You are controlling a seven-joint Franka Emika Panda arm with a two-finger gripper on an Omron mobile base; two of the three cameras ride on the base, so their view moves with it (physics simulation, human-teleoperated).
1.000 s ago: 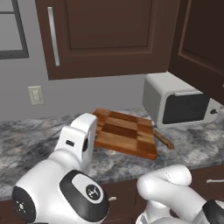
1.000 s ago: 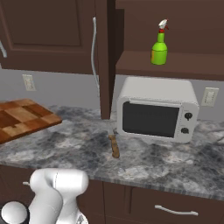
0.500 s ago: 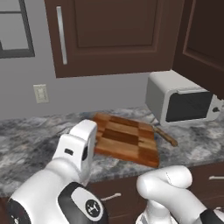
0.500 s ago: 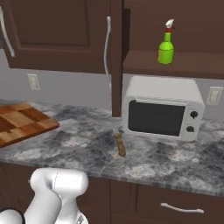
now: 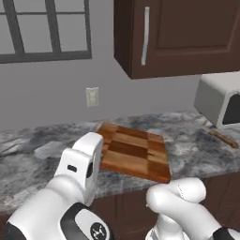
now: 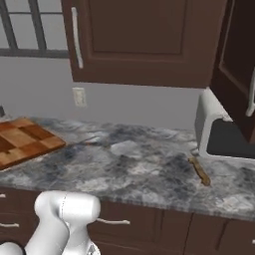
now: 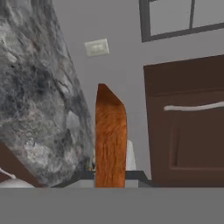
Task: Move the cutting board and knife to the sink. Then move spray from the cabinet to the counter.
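Note:
The checkered wooden cutting board [image 5: 136, 150] hangs tilted over the counter's [image 5: 28, 159] front edge, its left end hidden behind my white arm. From the right base it shows at the far left [image 6: 22, 142]. In the hand view the board [image 7: 110, 135] rises edge-on from between the fingers of my gripper [image 7: 110, 175], which is shut on it. The knife [image 5: 224, 138] lies flat on the counter [image 6: 129, 164] near the microwave, and the right base view shows the knife [image 6: 199, 171] too. The cabinet [image 5: 178, 37] hangs above with its door closed. The sink and the spray are out of view.
A white microwave [image 5: 220, 101] stands on the counter at the right, also seen from the right base [image 6: 224, 132]. An open dark cabinet door [image 6: 241, 74] juts out above it. A wall outlet [image 5: 92, 97] and a window [image 5: 44, 28] are behind. Drawers [image 6: 114, 221] run below.
The base has driven left, so the microwave, knife and cabinet slid right in both base views. The board stayed in place in the views, carried along in my shut gripper.

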